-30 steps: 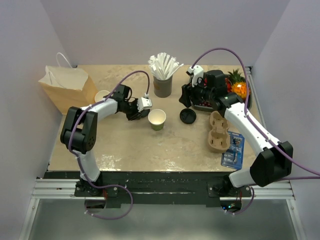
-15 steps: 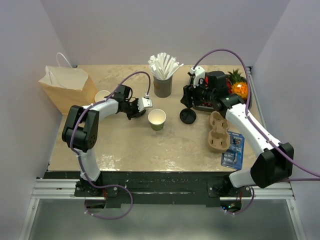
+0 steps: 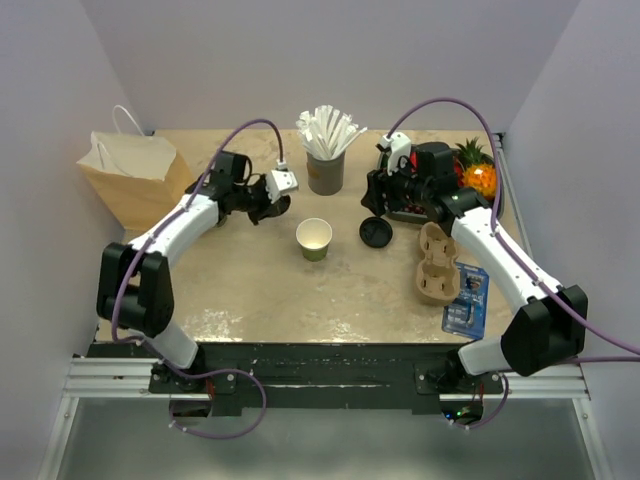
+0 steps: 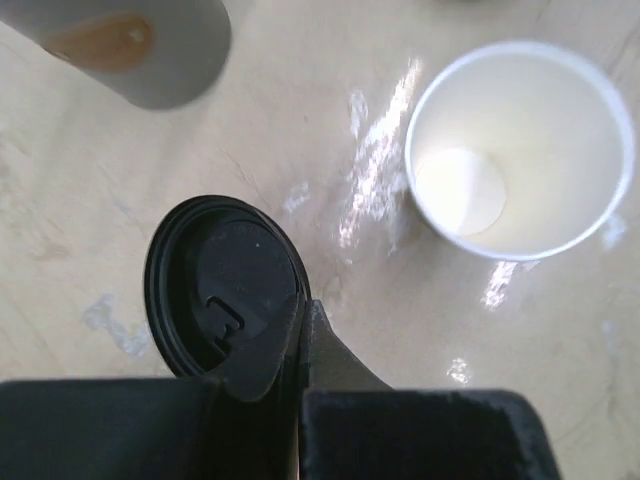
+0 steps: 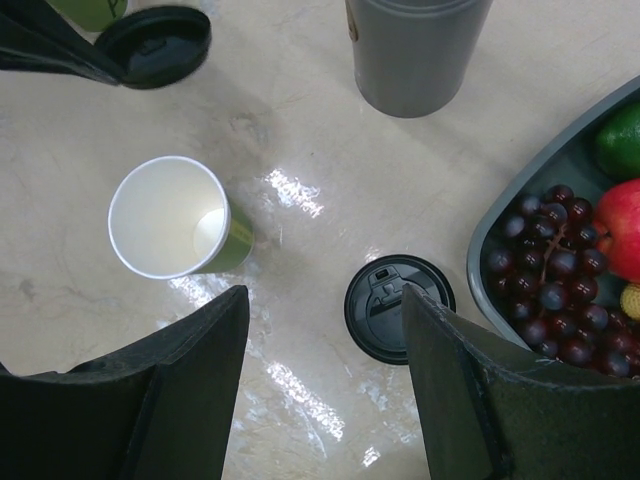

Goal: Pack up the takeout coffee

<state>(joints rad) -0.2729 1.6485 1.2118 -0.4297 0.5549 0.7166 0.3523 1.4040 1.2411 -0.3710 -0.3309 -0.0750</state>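
The green paper cup (image 3: pixel 314 240) stands upright and uncovered near the middle of the counter (image 3: pixel 300 300), and its pale inside can be seen from above. A black lid (image 3: pixel 376 232) lies flat on the counter just to the right of the cup, not touching it. A second black lid (image 4: pixel 222 290) is in the left hand (image 4: pixel 303 320), whose two fingers are pressed together on the near rim of it. In the top view this hand is up and to the left of the cup, beside the grey cup of white straws (image 3: pixel 325 170). The right hand (image 5: pixel 322 300) hangs over the lid that lies on the counter, with its fingers wide apart and nothing between them. In the right wrist view that lid is partly behind the finger on the right of the frame. At the upper right there is a fruit tray (image 3: pixel 470 178), below it a cardboard cup carrier (image 3: pixel 435 262), and at the far left a brown paper bag (image 3: pixel 135 175).
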